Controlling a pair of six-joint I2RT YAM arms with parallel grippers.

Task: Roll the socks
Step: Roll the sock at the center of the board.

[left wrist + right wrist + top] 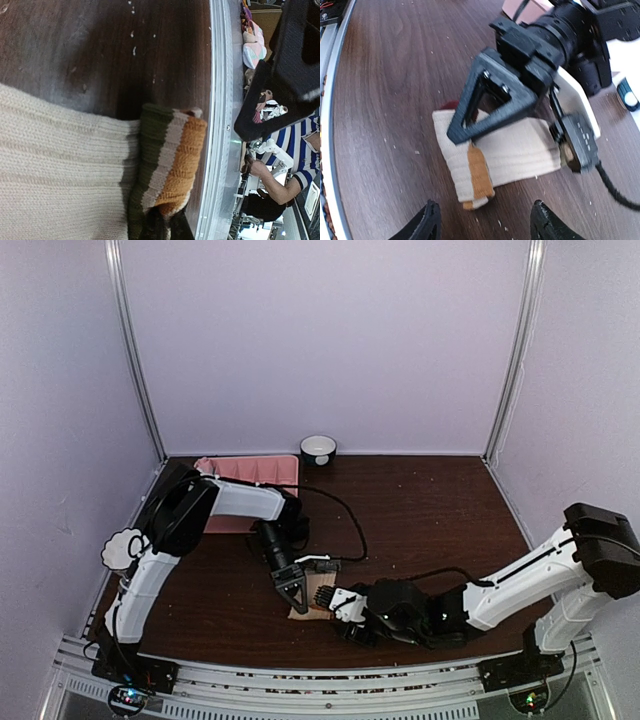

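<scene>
Sock (515, 150): tan, flat on the table (395, 75) by the front edge. Cuff (170, 155) folded over once; you have most of the rolling left.
Left gripper (458, 135): pinched on the cuff end.
Right gripper (485, 227): spread wide, empty, just short of the sock.

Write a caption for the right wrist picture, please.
The left gripper pinches the sock on the table; the right gripper hovers open nearby.
</scene>
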